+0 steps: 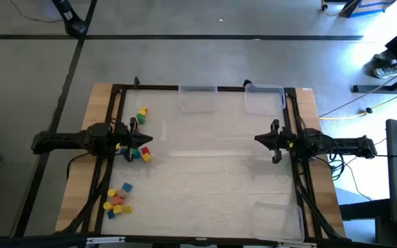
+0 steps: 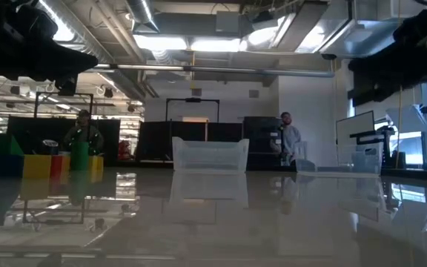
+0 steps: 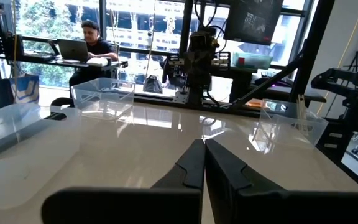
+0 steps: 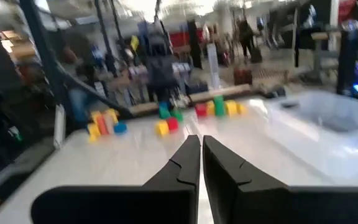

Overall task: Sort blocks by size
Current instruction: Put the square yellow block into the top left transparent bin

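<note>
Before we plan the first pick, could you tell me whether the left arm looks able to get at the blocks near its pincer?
Probably yes: the left pincer, shut and empty, hangs well above the blocks on the table's left side, with nothing lying between them.

Ceiling lights [image 2: 199, 41] burn bright at twelve o'clock in the low view, and their glare spreads in pale streaks over the glossy table [image 2: 221, 215]; the arms at the upper corners are dark silhouettes. From above, the table shows soft, even light with faint shadows beside each arm. Daylight from the windows [image 3: 135, 25] washes out the left wrist view toward eleven o'clock. The right wrist view is smeared all over by motion blur, so the blocks [image 4: 166, 121] are only soft coloured blobs.
</note>
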Robot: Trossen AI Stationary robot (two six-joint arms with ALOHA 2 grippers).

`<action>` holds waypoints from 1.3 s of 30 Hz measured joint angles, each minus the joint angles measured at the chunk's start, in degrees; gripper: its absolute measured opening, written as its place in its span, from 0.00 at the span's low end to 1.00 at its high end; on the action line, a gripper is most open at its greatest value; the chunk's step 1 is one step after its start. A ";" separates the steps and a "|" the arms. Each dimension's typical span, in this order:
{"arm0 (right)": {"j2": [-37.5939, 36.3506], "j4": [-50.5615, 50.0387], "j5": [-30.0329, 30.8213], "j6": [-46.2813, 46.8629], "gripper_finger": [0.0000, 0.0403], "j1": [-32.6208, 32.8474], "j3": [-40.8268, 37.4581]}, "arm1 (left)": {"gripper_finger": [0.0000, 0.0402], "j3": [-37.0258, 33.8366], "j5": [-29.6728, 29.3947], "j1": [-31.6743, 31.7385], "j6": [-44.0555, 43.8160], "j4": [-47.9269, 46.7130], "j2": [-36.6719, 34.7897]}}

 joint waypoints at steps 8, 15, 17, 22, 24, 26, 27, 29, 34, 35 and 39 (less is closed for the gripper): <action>0.37 13.77 19.28 -12.80 0.05 -0.06 0.02 | 0.00 0.00 -1.52 -0.02 -5.14 2.15 -0.02; 4.88 18.29 16.05 -17.82 0.05 -4.46 0.07 | 0.00 0.00 -6.50 -0.02 -7.33 2.48 -0.01; 7.39 18.22 13.45 -17.31 0.05 -6.00 0.07 | 0.00 0.00 -7.16 -0.02 -6.19 2.52 -0.01; 16.13 20.14 10.04 -12.45 0.05 -9.03 0.12 | 0.00 0.00 -8.89 -0.02 -4.45 4.15 0.00; 20.57 22.76 9.48 -10.96 0.05 -9.78 0.20 | 0.00 0.11 -9.04 -0.02 -2.51 5.31 -0.02; 25.42 24.48 9.50 -10.38 0.05 -10.28 1.85 | 0.00 0.45 -9.16 -0.02 -0.63 5.08 0.00; 28.08 24.69 9.49 -10.36 0.05 -10.43 3.30 | 0.00 0.63 -9.51 -0.02 0.07 5.02 0.00; 33.76 24.57 9.45 -10.50 0.05 -10.60 6.39 | 0.00 0.76 -10.44 -0.02 0.55 5.27 0.00; 47.89 24.30 9.47 -13.96 0.05 -10.60 15.32 | 0.00 0.76 -11.85 -0.02 2.25 5.02 0.07; 50.68 24.24 9.47 -14.87 0.05 -10.60 17.23 | 0.00 0.76 -12.34 -0.02 2.88 5.01 0.07; 61.57 23.38 9.47 -19.81 0.05 -10.66 24.97 | 0.00 0.79 -13.53 0.00 5.00 5.01 0.11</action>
